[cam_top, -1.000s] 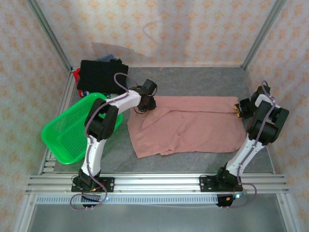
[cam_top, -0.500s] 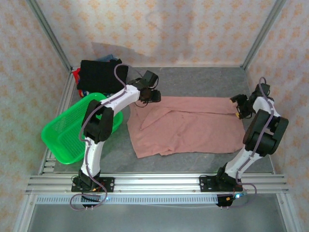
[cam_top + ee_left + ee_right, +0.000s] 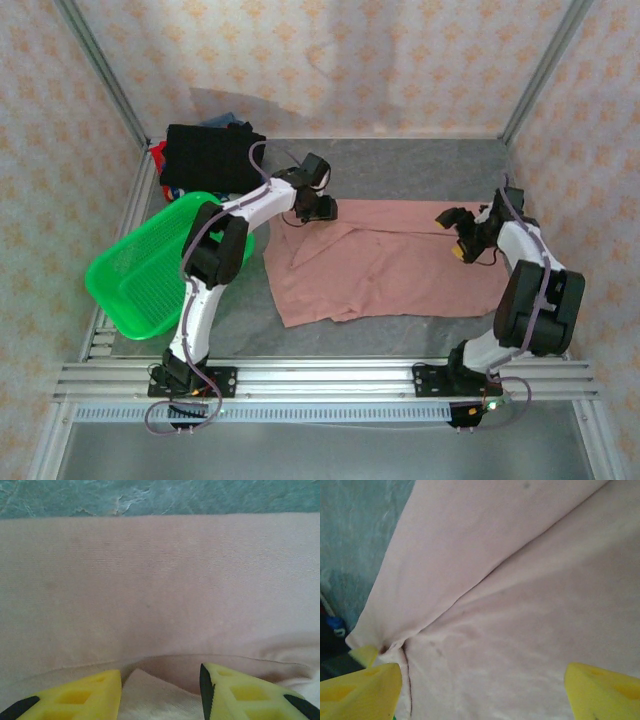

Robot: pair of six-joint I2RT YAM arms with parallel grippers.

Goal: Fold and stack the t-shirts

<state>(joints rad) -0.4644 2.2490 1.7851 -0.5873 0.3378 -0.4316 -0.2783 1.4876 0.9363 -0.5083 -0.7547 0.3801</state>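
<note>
The dusty-pink t-shirt [image 3: 390,270] lies spread flat across the middle of the table, with a fold line running over its left part. My left gripper [image 3: 324,210] hovers over its back left corner. In the left wrist view this gripper [image 3: 160,685] is open, with a loose flap of the pink t-shirt [image 3: 160,580] lying between the fingers, not pinched. My right gripper [image 3: 453,234] is over the shirt's back right part. Seen from the right wrist, it [image 3: 480,680] stands wide open above the pink t-shirt [image 3: 520,580]. A folded black shirt [image 3: 210,155] sits at the back left.
A green mesh basket [image 3: 140,270] lies tilted at the table's left edge, beside the left arm. A bit of red cloth [image 3: 157,152] and of blue cloth [image 3: 226,122] peek out around the black shirt. Grey table surface [image 3: 420,165] shows behind the pink shirt.
Both grippers have opened. The right gripper has swung left from the shirt's right edge to over the cloth. The left gripper has shifted slightly right.
</note>
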